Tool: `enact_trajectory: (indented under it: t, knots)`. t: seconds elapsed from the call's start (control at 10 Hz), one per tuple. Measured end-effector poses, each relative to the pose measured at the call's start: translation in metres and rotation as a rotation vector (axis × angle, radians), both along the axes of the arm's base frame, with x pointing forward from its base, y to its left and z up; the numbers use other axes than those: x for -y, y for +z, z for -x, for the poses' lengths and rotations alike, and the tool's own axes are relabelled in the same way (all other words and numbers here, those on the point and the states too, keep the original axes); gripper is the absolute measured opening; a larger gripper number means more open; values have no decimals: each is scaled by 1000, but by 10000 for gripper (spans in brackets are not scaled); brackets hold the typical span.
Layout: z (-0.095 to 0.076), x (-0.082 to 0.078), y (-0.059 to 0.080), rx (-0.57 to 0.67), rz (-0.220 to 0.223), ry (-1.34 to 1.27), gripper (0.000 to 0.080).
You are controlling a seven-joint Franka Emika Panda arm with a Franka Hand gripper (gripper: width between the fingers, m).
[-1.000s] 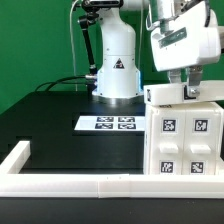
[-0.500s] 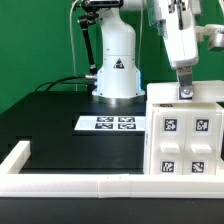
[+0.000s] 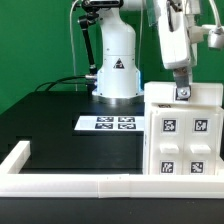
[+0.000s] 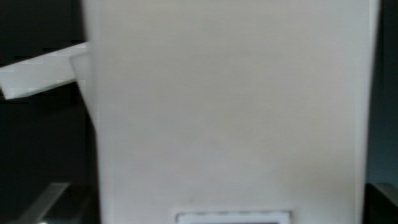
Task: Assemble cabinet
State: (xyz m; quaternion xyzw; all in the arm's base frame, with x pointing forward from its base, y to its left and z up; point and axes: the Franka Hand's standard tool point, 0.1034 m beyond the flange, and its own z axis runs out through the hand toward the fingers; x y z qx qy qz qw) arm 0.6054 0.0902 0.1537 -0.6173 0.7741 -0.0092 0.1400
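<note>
The cabinet is a white box with square tags on its front, standing at the exterior view's right on the black table. My gripper hangs straight down over the cabinet's top, with its fingertips on either side of a long white tagged block lying on top. In the wrist view the top of this white block fills most of the picture. A grey finger shows just outside one side of it, and a faint grey one shows at the other side. The jaws stand wide apart, with a thin gap on the nearer side.
The marker board lies flat to the left of the cabinet in the exterior view. A long white border rail runs along the table's front, with a corner piece at its left. The arm's white base stands behind.
The gripper's hand has turned about its vertical axis from broadside to narrow side. The cabinet has not moved.
</note>
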Motion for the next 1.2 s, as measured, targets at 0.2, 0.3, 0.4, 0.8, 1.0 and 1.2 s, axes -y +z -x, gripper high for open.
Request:
enact_trajectory:
  t: [0.2,0.3,0.4,0.8,1.0,1.2]
  knots:
    - [-2,-2,13,25,3,41,790]
    - [-3,-3,21,40,-4,49,797]
    - [-5,-3,27,50,-9,47,797]
    - [-5,-5,28,66,37,268,797]
    - [-7,-6,30,92,86,534,797]
    - [-6,-10,32,90,101,716,797]
